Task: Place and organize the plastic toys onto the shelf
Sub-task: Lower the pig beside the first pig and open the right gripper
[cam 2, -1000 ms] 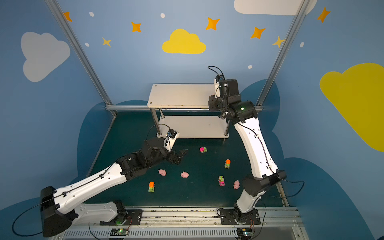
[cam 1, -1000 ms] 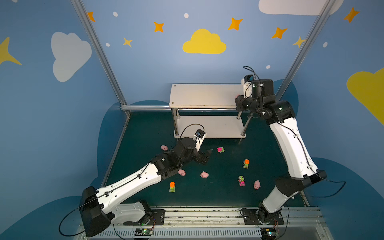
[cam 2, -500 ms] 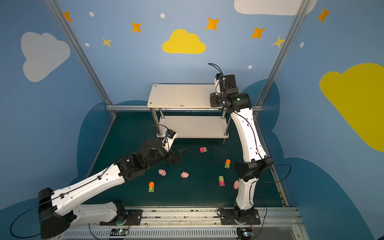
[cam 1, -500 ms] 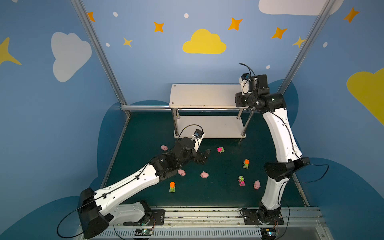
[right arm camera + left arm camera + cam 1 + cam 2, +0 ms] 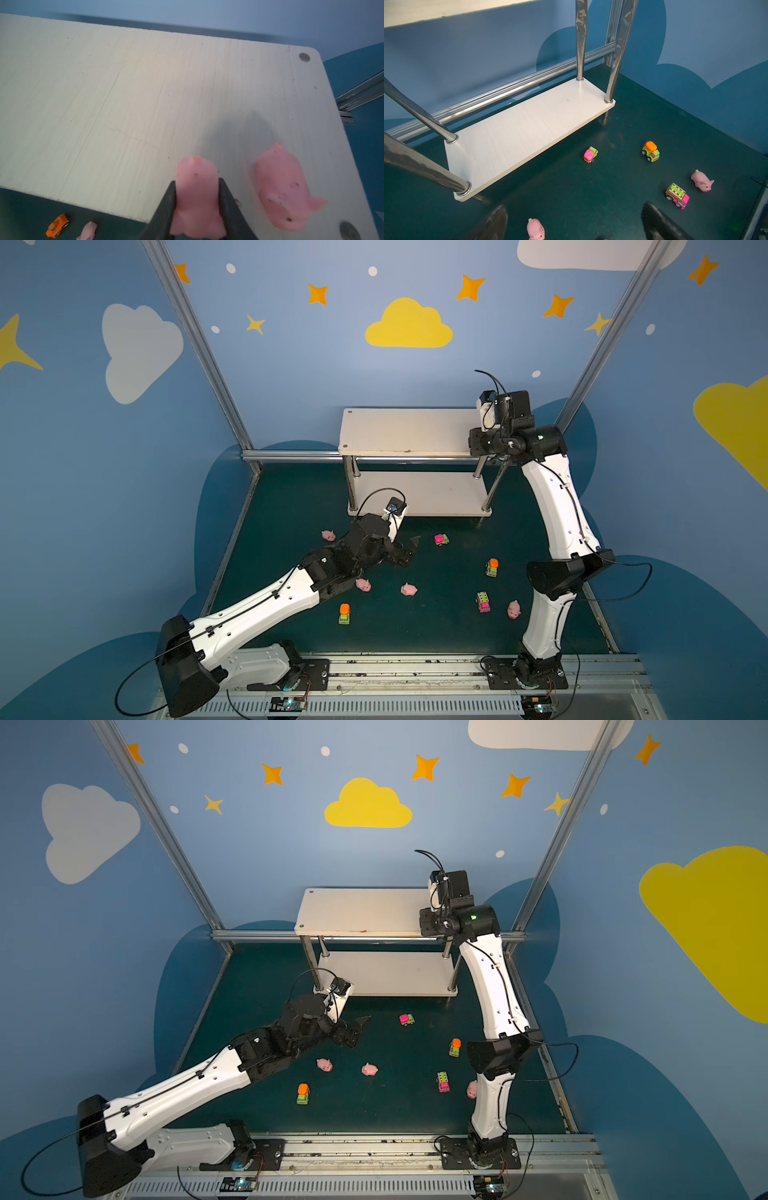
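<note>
Toys strewn over the green floor [image 5: 436, 639], none on the lower board [image 5: 415, 493] of the shelf [image 5: 407, 435]. Nearest the rail: an orange-topped truck [image 5: 344, 613], a striped magenta truck [image 5: 482, 601], a right-hand pig [image 5: 514, 609]. Just beyond, a left pig [image 5: 363, 584] and a middle pig [image 5: 409, 589], both close to the left gripper [image 5: 411, 551], on its near side in both top views. Another pig, hidden under the left gripper in the top views, low between the dark fingers [image 5: 496, 222] in the left wrist view: this target pig [image 5: 535, 229] pointing along the reach, not across it, flanks toward the pads, closer to one finger than the other. Jaws fully spread, holding and touching nothing. Left arm clearly the nearer; probably a short drop and a small sideways shift before closing.

Farthest, near the right end of the top board [image 5: 104, 93], by its near edge: right gripper [image 5: 197, 181] clenched on the flanks of a held pig [image 5: 195, 203], tail end far, long axis in line with the fingers. Cannot tell whether the feet rest on the board. Just to its right, a placed pig [image 5: 284, 187], parallel, close but apart. Likely next: release, then lift straight to spare the neighbour.
</note>
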You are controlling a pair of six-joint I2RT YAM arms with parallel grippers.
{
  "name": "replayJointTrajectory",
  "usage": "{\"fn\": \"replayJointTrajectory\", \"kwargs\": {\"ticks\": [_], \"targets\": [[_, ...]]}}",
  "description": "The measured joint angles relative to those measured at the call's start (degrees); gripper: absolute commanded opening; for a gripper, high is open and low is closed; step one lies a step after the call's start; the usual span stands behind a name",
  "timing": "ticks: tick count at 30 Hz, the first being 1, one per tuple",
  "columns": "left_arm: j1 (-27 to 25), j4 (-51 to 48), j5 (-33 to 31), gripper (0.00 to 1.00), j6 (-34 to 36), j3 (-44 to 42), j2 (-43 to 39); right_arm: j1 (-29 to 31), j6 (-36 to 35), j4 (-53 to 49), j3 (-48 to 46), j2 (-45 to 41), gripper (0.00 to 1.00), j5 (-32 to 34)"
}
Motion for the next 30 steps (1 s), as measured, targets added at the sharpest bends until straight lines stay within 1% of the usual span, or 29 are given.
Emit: {"fn": "replayJointTrajectory", "kwargs": {"ticks": [12,17,19,22,30], "targets": [[0.5,0.0,-0.3,1.00,0.0,-0.6,0.0,-1.3,0.2,0.0,2.1,1.8,0.31,-0.2],[0.5,0.0,-0.5,1.00,0.0,-0.6,0.0,-1.6,0.3,0.0,3.7,3.2,0.40,-0.5],[0.5,0.0,-0.5,1.00,0.0,-0.6,0.0,-1.6,0.2,0.0,3.7,3.3,0.42,-0.6],[0.6,0.0,-0.7,1.00,0.0,-0.6,0.0,-1.7,0.2,0.1,3.8,3.3,0.48,-1.0],[0.7,0.1,-1.3,1.00,0.0,-0.6,0.0,-1.7,0.3,0.3,3.8,3.2,0.51,-1.7]]}}
